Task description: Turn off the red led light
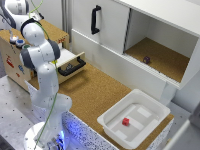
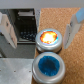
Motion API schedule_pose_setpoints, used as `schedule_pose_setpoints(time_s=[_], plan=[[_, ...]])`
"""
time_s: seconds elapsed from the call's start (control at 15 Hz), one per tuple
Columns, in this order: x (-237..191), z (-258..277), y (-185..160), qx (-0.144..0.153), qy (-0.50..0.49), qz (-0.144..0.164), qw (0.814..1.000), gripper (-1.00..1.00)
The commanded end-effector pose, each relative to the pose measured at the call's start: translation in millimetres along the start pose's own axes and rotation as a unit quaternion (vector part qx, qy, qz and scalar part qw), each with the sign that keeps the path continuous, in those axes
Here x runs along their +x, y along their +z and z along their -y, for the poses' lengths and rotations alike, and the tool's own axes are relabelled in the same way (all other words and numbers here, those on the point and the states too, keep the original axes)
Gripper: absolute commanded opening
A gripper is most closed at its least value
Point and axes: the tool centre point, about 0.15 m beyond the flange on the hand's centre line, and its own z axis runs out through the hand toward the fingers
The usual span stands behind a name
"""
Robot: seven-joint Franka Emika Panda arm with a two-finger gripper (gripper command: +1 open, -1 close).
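The red led light (image 2: 50, 38) is a small round button lamp in a grey ring, and its top glows orange-red. My gripper (image 2: 40, 39) hangs open right over it, one finger (image 2: 8, 30) on either side, neither touching it. A matching blue-topped button (image 2: 49, 66) sits right beside the lamp. In the exterior view the gripper (image 1: 14, 36) is over the top of the wooden box (image 1: 55, 33) at the exterior view's left, and the lamp itself is too small to make out there.
A drawer with a black handle (image 1: 73, 67) stands open below the box top. A white tray (image 1: 150, 124) holding a small red cube (image 1: 126, 121) sits at the table's front right. A white cabinet (image 1: 115, 30) has an open compartment with a dark object (image 1: 146, 59).
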Motion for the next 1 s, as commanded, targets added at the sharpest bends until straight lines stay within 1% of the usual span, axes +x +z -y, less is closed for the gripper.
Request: schedule_pose_setpoints(time_s=[0.0, 0.07, 0.13, 0.27, 0.4, 0.47, 0.6, 0.73, 0.8, 0.93], plan=[[37.8, 0.4, -8.2, -0.010, -0.004, 0.047, 0.999, -1.00], [38.4, 1.2, -9.4, -0.003, -0.011, 0.038, 0.999, -1.00], [39.5, 0.9, -9.0, -0.003, -0.013, 0.036, 0.999, -1.00], [39.9, -0.1, -7.1, -0.004, -0.020, 0.040, 0.999, -1.00], [40.4, -3.0, -0.7, 0.003, -0.029, 0.043, 0.999, -1.00], [40.9, -4.8, 1.9, 0.009, -0.028, 0.040, 0.999, -1.00], [44.5, -5.3, 3.5, 0.010, -0.036, 0.039, 0.999, -1.00], [47.7, -10.4, 11.6, 0.027, -0.041, 0.028, 0.998, -1.00], [50.1, -14.3, 17.8, 0.036, -0.040, 0.028, 0.998, -1.00], [55.5, -15.5, 20.5, 0.036, -0.043, 0.028, 0.998, -1.00]])
